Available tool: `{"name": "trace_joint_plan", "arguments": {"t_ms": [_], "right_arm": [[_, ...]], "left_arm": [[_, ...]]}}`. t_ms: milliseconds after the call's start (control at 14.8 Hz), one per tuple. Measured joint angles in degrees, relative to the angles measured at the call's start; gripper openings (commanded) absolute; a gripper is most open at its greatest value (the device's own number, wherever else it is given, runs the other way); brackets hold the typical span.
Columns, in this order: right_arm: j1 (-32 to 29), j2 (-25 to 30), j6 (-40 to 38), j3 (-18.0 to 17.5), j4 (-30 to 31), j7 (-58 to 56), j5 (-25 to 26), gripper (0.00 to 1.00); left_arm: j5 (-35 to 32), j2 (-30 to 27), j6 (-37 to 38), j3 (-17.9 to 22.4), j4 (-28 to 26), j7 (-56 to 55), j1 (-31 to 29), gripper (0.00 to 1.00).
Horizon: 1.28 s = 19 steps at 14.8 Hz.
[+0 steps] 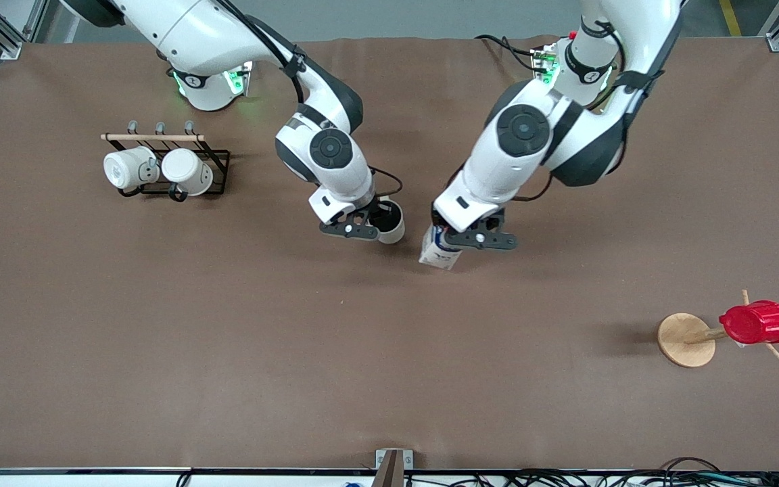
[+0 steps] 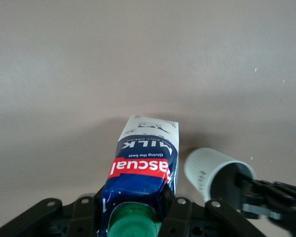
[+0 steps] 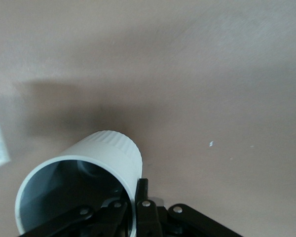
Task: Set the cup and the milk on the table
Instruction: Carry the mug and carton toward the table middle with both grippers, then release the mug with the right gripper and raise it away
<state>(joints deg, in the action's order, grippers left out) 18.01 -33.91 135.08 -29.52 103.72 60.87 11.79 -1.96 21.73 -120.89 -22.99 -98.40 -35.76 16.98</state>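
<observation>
My right gripper (image 1: 362, 226) is shut on the rim of the off-white cup (image 1: 393, 228), with one finger inside and one outside (image 3: 142, 190). It holds the cup upright, low over the middle of the brown table (image 1: 362, 372). The cup's grey inside shows in the right wrist view (image 3: 84, 173). My left gripper (image 1: 474, 237) is shut on the top of the blue and white milk carton (image 1: 438, 251), beside the cup. In the left wrist view the carton (image 2: 145, 158) hangs slightly tilted, green cap between the jaws. I cannot tell whether it touches the table. The cup (image 2: 207, 168) shows there too.
A black wire rack (image 1: 217, 169) with two brighter white mugs (image 1: 129, 168) stands toward the right arm's end. A wooden peg stand (image 1: 686, 339) with a red ribbed cup (image 1: 754, 322) on it stands toward the left arm's end, nearer the front camera.
</observation>
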Motion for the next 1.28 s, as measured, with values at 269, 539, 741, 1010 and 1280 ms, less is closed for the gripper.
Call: {"name": "trace_joint_plan", "arguments": {"t_ms": [269,539,741,1010,1280], "right_arm": [[0.2,-1.1,0.2,-0.3,-0.6,0.5,1.9,0.86],[0.2,-1.3,0.3,-0.3,-0.6,0.5,2.1,1.00],[0.2,-1.3,0.3,-0.2,-0.7,0.5,2.2,1.00],[-0.4,-1.2,-0.2,-0.1,-1.3,0.4,2.3,1.00],[-4.0,4.2,-9.7,-0.2,-3.6,-2.3,2.9,1.00]], "left_arm": [[-5.8,2.4,2.1,-0.1,0.7,-7.9,2.2,0.13],[-5.9,5.9,4.2,-0.1,4.2,-11.8,3.1,0.14],[-5.9,8.1,5.3,-0.1,6.9,-12.0,3.2,0.14],[-5.9,8.7,6.2,-0.1,7.6,-13.4,3.7,0.16],[-5.9,9.0,6.3,-0.1,7.6,-13.5,4.0,0.16]]}}
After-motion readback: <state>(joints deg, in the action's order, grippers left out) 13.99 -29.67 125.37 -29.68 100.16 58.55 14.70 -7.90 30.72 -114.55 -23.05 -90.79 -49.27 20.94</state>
